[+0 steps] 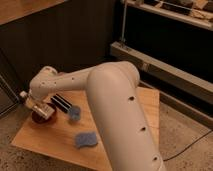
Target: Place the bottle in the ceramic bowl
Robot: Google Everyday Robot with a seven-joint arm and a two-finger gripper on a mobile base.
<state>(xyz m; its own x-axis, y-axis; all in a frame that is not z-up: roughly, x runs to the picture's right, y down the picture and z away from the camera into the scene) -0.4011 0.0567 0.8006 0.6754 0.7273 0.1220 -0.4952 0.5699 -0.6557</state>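
Just over the ceramic bowl (42, 117) — gripper (36, 106), closed on the bottle (29, 101).

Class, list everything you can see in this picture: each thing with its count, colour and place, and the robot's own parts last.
Table: one, light wood, lower left.
Ceramic bowl: one, dark red, table's left end, under the gripper.
Bottle: one, white, at the gripper above the bowl's left side.
Dark object: one, black, elongated, just right of the bowl.
Blue item: one, small, beside the dark object.
Blue item: one, flat, table's front middle.
Shelf rail: one, grey, right background.
Arm: one, white, reaching left across the table.
Gripper: one, over the bowl.
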